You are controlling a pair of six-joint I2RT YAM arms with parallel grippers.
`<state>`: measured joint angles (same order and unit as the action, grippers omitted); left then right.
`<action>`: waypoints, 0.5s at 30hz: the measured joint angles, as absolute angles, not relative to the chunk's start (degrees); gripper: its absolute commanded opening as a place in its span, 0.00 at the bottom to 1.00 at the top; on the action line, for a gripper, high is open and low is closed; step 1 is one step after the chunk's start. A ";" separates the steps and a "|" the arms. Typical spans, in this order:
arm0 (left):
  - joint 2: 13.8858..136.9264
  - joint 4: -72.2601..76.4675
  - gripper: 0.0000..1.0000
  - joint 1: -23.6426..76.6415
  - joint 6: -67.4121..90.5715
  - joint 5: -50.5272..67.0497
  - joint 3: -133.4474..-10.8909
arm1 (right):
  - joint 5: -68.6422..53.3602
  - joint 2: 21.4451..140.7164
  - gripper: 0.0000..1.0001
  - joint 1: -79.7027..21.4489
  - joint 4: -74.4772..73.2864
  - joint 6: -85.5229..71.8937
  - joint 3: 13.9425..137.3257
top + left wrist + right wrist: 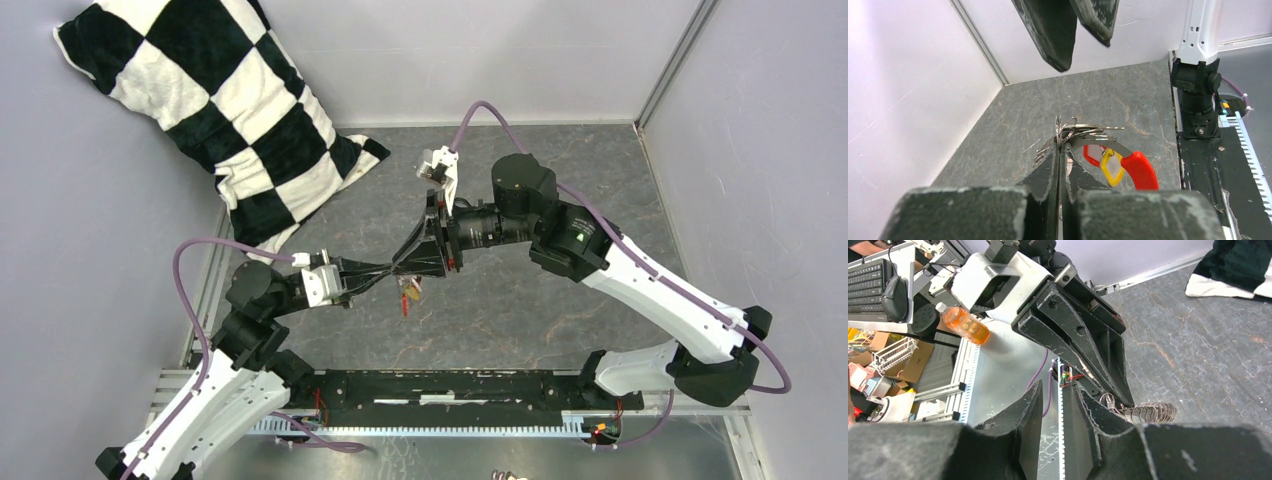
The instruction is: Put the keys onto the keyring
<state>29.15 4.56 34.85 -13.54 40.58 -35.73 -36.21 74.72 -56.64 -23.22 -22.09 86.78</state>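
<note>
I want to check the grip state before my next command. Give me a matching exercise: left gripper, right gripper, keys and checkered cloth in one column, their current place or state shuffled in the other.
Column one:
1. left gripper
2. right gripper
3. keys
4. checkered cloth

Column two:
A. jaws apart, holding nothing
B. far-left corner, leaning against the wall
C. shut on the keyring
D. dangling just below the pinched ring

Pairs: 1-C, 2-A, 3-D, 4-B
</note>
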 measured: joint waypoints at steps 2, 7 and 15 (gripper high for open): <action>29.10 5.17 0.02 34.85 -13.47 40.60 -35.35 | -35.88 74.65 0.33 -56.64 -24.01 -22.04 87.88; 28.82 6.42 0.02 34.85 -13.47 40.60 -35.14 | -34.94 74.76 0.32 -56.62 -26.48 -21.91 88.16; 27.92 7.53 0.02 34.85 -13.47 41.01 -35.14 | -31.75 74.28 0.30 -51.16 -31.81 -14.26 91.07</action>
<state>27.92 7.53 34.85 -13.47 41.01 -35.14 -31.75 74.28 -51.16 -31.81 -14.26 91.07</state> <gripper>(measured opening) 0.032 0.285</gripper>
